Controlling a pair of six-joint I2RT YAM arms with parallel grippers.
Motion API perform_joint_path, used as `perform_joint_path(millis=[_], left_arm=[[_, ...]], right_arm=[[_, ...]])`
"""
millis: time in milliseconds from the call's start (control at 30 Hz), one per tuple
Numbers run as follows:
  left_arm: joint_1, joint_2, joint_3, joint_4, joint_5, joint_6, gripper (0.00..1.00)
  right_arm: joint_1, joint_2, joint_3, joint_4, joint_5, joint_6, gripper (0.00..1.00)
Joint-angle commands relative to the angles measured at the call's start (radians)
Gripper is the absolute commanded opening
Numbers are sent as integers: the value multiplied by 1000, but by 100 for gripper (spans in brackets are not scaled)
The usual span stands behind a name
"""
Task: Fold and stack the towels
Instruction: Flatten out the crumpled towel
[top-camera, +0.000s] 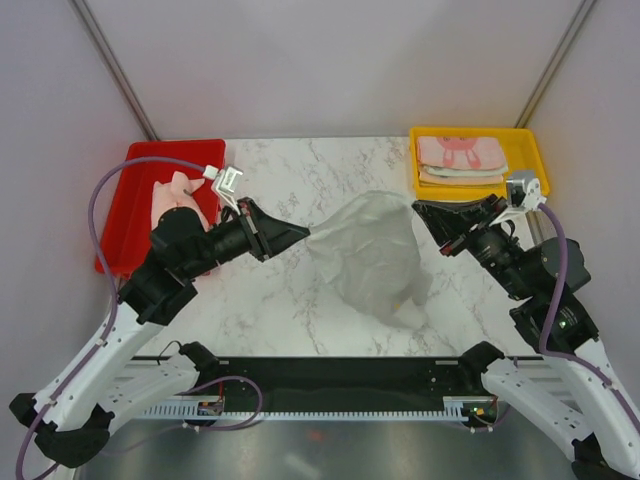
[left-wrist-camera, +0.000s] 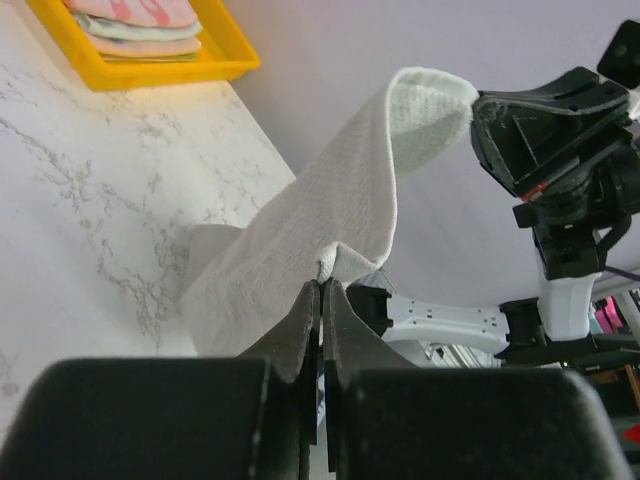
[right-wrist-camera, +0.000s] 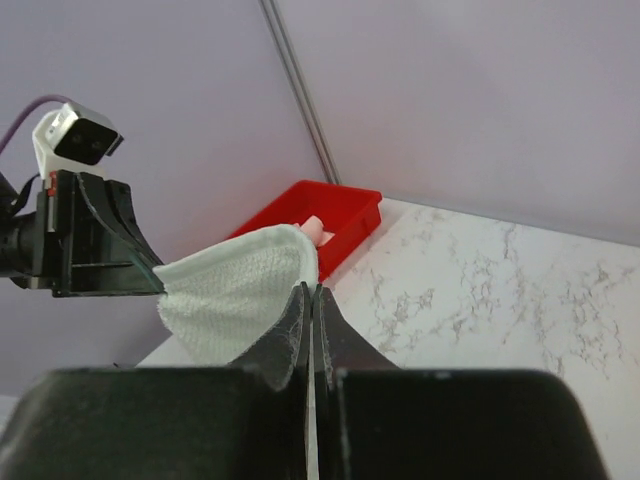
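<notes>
— Where is the towel?

— The pale towel (top-camera: 370, 250) hangs over the middle of the marble counter (top-camera: 280, 310), stretched between the two arms. The left gripper (top-camera: 305, 235) has one upper corner and the right gripper (top-camera: 418, 208) has the other.

— Are the jaws closed on it?

— Yes. The left wrist view shows the left jaws pressed together with the cloth's edge pinched at their tips. The right wrist view shows the same for the right jaws, shut tight on a fold of the waffle-textured cloth.

— Does it touch the counter?

— The cloth sags and bunches below the held edge. Whether its lowest part rests on the marble cannot be told.

— And the other towels?

— A folded stack (top-camera: 460, 158) lies in the yellow tray (top-camera: 530, 150) at the far right corner, with a pink printed one on top and paler ones beneath. A crumpled pink towel (top-camera: 178, 198) sits in the red tray (top-camera: 125, 215) at the far left, partly behind the left arm.
</notes>
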Motion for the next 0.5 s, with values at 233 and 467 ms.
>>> perform_joint_path(millis=[233, 467], left_arm=[[-2, 147, 141, -263, -541, 67, 2], [1, 233, 253, -198, -465, 174, 2]], right_arm=[[2, 150, 36, 49, 201, -36, 0], [2, 278, 124, 92, 136, -144, 0]])
